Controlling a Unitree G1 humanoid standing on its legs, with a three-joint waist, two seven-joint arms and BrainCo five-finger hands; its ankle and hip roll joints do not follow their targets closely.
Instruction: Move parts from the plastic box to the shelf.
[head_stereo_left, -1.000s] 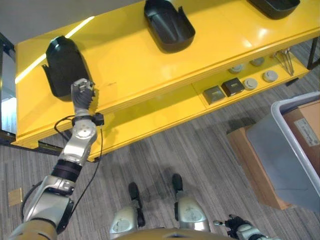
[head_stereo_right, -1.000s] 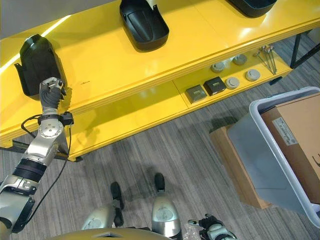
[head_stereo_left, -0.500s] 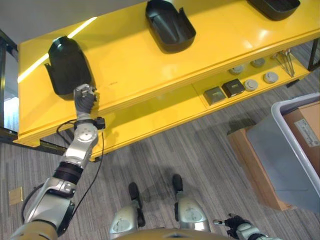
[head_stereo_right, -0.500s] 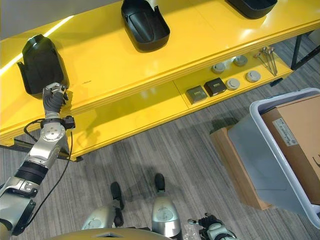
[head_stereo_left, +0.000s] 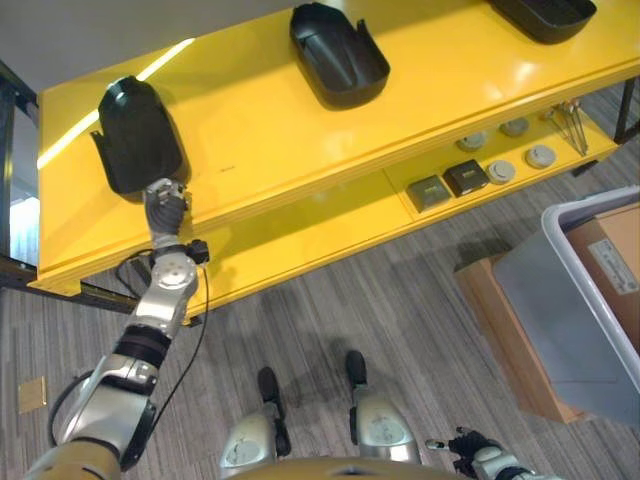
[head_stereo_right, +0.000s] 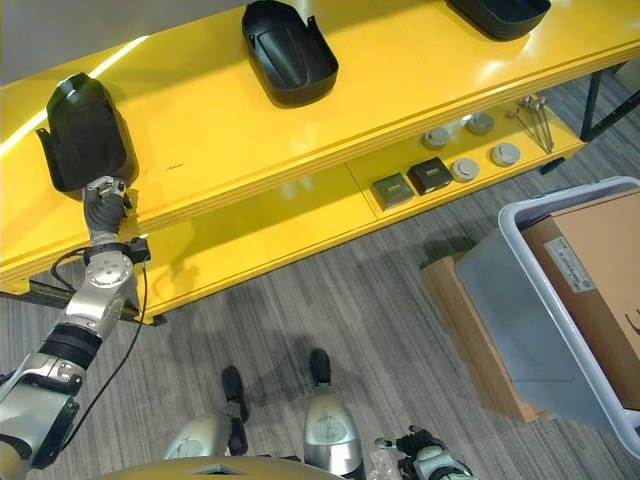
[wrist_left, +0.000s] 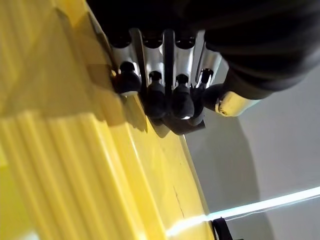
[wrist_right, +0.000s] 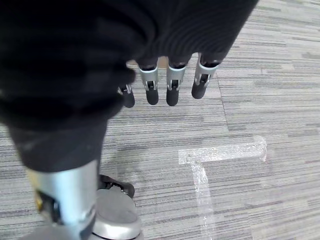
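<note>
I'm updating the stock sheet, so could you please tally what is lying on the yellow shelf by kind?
Black moulded parts, top level: 3
Round grey discs, lower level: 4
Square dark blocks, lower level: 2
Bundle of thin metal rods, lower level: 1
Total: 10

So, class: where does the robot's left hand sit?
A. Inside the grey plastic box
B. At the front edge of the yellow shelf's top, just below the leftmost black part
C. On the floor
B: the left hand is at the yellow shelf edge, below the leftmost black part.
</note>
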